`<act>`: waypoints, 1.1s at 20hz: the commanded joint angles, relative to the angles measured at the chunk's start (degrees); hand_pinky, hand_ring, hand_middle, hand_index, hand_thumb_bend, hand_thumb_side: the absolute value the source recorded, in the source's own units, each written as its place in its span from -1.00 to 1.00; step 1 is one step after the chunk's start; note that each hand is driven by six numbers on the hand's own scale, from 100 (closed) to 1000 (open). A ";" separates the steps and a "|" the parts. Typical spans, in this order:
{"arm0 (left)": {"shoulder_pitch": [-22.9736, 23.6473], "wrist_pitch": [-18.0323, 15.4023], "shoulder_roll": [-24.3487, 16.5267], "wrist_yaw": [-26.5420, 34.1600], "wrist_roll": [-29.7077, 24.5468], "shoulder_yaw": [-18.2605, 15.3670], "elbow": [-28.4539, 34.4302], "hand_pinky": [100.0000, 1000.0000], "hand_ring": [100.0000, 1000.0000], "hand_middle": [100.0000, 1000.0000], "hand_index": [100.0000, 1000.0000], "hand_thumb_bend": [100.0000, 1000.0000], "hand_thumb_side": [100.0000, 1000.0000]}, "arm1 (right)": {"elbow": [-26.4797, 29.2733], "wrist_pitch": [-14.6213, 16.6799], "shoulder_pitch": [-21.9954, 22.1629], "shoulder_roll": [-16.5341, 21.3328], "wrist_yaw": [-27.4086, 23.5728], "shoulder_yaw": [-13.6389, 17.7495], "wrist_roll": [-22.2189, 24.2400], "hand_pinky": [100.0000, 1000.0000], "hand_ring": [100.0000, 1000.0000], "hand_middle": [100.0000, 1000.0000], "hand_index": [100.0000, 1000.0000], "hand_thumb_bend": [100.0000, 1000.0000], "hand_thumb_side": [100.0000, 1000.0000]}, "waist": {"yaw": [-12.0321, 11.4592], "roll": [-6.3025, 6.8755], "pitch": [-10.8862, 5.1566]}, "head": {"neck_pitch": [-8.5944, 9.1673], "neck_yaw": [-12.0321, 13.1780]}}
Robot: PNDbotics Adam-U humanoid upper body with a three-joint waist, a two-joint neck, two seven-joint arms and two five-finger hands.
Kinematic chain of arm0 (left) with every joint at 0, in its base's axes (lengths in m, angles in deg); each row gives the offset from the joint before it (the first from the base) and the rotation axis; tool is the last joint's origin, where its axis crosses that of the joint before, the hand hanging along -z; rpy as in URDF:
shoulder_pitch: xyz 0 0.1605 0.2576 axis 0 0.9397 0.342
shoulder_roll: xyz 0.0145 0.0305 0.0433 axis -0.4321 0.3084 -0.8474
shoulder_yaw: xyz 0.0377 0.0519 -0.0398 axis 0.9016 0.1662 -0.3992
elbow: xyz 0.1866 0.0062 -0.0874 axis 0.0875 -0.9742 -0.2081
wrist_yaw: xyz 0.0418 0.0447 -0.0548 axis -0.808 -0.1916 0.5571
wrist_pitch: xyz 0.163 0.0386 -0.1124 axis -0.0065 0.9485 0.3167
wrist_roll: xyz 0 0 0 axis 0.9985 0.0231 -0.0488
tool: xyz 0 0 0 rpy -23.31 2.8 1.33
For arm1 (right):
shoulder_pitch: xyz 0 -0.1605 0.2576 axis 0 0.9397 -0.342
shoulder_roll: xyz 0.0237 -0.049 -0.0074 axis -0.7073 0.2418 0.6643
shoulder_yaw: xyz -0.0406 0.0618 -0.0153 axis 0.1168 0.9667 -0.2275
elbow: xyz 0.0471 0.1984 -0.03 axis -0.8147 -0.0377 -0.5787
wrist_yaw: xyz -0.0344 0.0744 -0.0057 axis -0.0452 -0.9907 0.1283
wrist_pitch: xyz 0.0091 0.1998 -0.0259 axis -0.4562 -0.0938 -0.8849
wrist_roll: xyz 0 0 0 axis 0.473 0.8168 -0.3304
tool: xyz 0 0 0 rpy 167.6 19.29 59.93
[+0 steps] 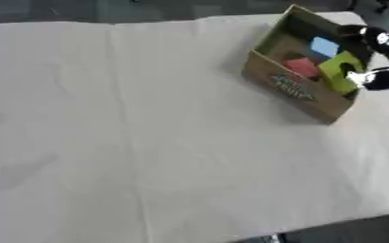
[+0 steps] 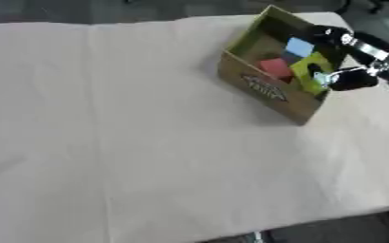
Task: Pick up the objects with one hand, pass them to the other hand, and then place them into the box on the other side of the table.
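Note:
A brown cardboard box (image 1: 291, 87) stands at the table's far right, turned at an angle. Inside it lie a red block (image 1: 302, 67), a light blue block (image 1: 323, 46) and a yellow-green block (image 1: 339, 71) that leans against the box's right end. My right hand (image 2: 360, 78) reaches in from the right edge over that end of the box. Its fingers are spread: one stretches above the blue block, and another touches the yellow-green block's side with its pale tip. I see no fingers curled round any block. My left hand shows in neither view.
A pale beige cloth (image 1: 148, 142) covers the table. The table's near edge runs along the bottom right, with dark floor beyond it. A dark strip runs behind the far edge.

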State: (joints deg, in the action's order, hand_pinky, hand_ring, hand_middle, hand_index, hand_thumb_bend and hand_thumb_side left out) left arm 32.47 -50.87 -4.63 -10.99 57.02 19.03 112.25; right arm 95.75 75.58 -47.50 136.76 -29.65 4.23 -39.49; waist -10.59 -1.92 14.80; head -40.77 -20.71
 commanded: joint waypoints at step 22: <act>0.04 1.11 -0.05 1.40 5.95 -3.35 1.43 0.38 0.38 0.24 0.52 0.31 0.36 | 25.22 -4.96 4.74 -3.58 -28.92 11.32 -19.32 1.00 0.86 0.85 0.88 -1.00 -0.10 | 0.83 0.74 -0.78 | 0.54 9.29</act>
State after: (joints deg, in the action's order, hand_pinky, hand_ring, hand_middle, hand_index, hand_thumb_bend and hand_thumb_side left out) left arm 33.01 -49.83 -4.12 -9.95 62.12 16.72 112.49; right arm 118.59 70.41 -42.68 132.50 -56.63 14.10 -57.75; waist -9.85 -1.92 14.80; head -40.72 -12.48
